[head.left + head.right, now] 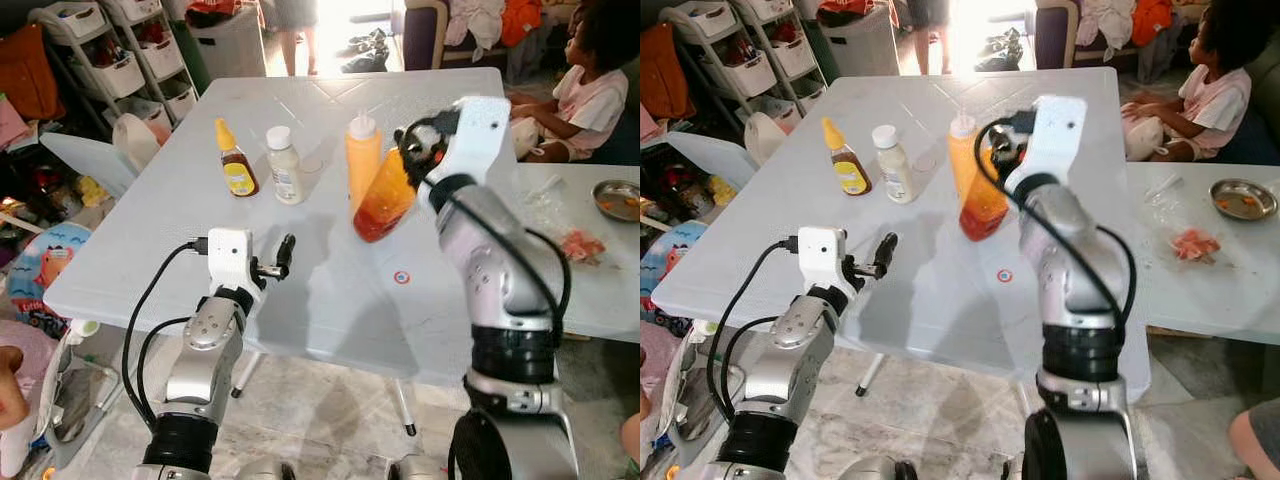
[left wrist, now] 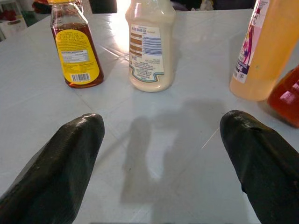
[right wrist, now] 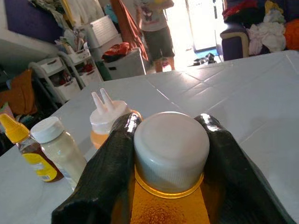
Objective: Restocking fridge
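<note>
Red sauce bottle (image 1: pixel 384 200) is clamped at its white cap by right gripper (image 3: pixel 170 158), tilted, at 3 o'clock of the orange bottle (image 1: pixel 362 152) on the table (image 1: pixel 330 110). Left gripper (image 2: pixel 163 154) is wide open, empty. Bottle should be lifted clear before swinging, neighbour not to be knocked

— Where did the head cameras look from?
— High up, facing down over the white table (image 1: pixel 300 120), bottles at twelve o'clock.
— And the wrists?
— Low, close; both caught the mayonnaise bottle (image 2: pixel 150 44).

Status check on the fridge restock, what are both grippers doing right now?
Right gripper clamped at the neck of orange-red bottle, tilted over table. Left gripper open, low over the table, empty. Squeeze bottle close behind.
</note>
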### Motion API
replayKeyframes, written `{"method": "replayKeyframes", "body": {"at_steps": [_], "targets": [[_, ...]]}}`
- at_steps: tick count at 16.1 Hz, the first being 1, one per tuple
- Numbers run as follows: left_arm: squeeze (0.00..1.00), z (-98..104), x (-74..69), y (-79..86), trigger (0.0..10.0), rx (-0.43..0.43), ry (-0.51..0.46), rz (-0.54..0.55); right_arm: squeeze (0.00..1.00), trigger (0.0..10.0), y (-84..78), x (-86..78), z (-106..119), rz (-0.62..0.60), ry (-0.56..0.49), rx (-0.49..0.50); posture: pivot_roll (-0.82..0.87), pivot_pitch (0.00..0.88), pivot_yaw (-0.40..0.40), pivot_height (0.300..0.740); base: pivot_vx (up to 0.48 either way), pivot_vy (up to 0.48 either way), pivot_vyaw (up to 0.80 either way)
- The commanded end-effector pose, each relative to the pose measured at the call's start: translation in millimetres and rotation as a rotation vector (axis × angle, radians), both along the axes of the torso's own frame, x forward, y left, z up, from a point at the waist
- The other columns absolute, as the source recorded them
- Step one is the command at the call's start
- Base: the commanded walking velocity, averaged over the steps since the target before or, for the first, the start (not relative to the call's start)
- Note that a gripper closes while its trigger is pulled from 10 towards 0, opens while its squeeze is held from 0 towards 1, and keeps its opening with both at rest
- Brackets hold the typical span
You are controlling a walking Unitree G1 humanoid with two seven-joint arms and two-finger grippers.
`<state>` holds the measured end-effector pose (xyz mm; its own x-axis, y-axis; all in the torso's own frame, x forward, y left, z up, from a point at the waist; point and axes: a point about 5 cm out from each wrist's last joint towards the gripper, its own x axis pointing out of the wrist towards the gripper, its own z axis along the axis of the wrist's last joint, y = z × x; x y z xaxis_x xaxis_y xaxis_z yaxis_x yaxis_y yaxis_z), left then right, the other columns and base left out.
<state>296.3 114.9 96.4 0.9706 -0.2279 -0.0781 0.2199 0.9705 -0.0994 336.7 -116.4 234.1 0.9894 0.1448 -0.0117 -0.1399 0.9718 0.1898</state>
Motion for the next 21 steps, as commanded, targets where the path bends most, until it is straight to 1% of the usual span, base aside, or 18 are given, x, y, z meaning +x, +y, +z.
{"method": "replayKeyframes", "body": {"at_steps": [1,4,5,6,7,8,9,10,11,12,14,15,16,17,18,19,21], "targets": [[0.00,0,3.1,5.3,10.0,0.015,0.001,0.021,0.00,10.0,9.8,-1.8,14,0.050,-0.021,0.030,-0.13,0.000,0.096,0.740,0.000,0.000,0.00],[0.00,0,5.8,4.9,10.0,0.019,0.002,0.021,0.00,10.0,19.4,-8.1,13,0.140,0.099,0.099,-0.13,0.000,0.098,0.740,0.000,0.000,0.00],[0.00,1,6.6,4.4,10.0,0.020,0.002,0.019,0.00,10.0,21.4,-10.2,16,0.150,0.135,0.130,-0.14,0.000,0.100,0.740,0.000,0.000,0.00],[0.00,0,6.8,4.3,10.0,0.021,0.005,0.017,0.00,10.0,23.1,-11.3,20,0.175,0.131,0.115,-0.14,0.000,0.102,0.740,0.000,0.000,0.00],[0.00,-1,7.3,3.3,10.0,0.024,0.007,0.014,0.00,10.0,24.0,-11.3,20,0.195,0.150,0.095,-0.14,0.000,0.103,0.740,0.000,0.000,0.00],[0.00,-1,8.0,2.7,10.0,0.023,0.007,0.012,0.00,10.0,23.6,-11.0,16,0.198,0.168,0.080,-0.14,0.000,0.104,0.740,0.000,0.000,0.00],[0.00,-1,8.4,1.6,10.0,0.023,0.007,0.010,0.00,10.0,21.2,-9.8,6,0.187,0.197,0.040,-0.14,0.000,0.103,0.740,0.000,0.000,0.00],[0.00,0,8.8,0.9,10.0,0.016,0.003,0.013,0.00,10.0,16.7,-8.2,-3,0.169,0.184,-0.033,-0.13,0.000,0.101,0.740,0.000,0.000,0.00],[0.00,1,8.6,1.2,10.0,0.017,0.002,0.022,0.00,10.0,13.6,-8.4,-11,0.166,0.142,-0.106,-0.13,0.000,0.098,0.740,0.000,0.000,0.00],[0.00,1,8.2,2.0,10.0,0.018,0.002,0.033,0.00,10.0,12.5,-9.5,-13,0.169,0.110,-0.125,-0.13,0.000,0.097,0.740,0.000,0.000,0.00],[0.00,-1,6.3,8.0,10.0,0.023,0.006,0.069,0.00,10.0,12.5,-18.7,-26,0.203,0.057,-0.150,-0.12,0.000,0.092,0.740,0.000,0.000,0.00],[0.00,-1,6.0,8.5,10.0,0.023,0.005,0.069,0.00,10.0,12.5,-20.5,-29,0.207,0.058,-0.156,-0.12,0.000,0.092,0.740,0.000,0.000,0.00],[0.00,-2,3.2,9.5,10.0,0.031,0.008,0.071,0.00,10.0,12.7,-27.5,-46,0.226,0.078,-0.182,-0.11,0.000,0.093,0.740,0.000,0.000,0.00],[0.00,-3,1.3,9.9,10.0,0.037,0.012,0.071,0.00,10.0,13.9,-30.5,-53,0.238,0.088,-0.196,-0.11,0.000,0.096,0.740,0.000,0.000,0.00],[0.00,-4,0.3,10.2,10.0,0.041,0.014,0.072,0.00,10.0,13.0,-30.0,-54,0.217,0.078,-0.208,-0.10,0.000,0.099,0.740,0.000,0.000,0.00],[0.00,-4,0.5,10.2,10.0,0.044,0.018,0.071,0.00,10.0,9.9,-26.9,-54,0.186,0.029,-0.254,-0.10,0.000,0.100,0.740,0.000,0.000,0.00],[0.00,-4,1.2,10.0,10.0,0.044,0.019,0.071,0.00,10.0,6.3,-24.5,-56,0.168,0.006,-0.277,-0.10,0.000,0.101,0.740,0.000,0.000,0.00]]}}
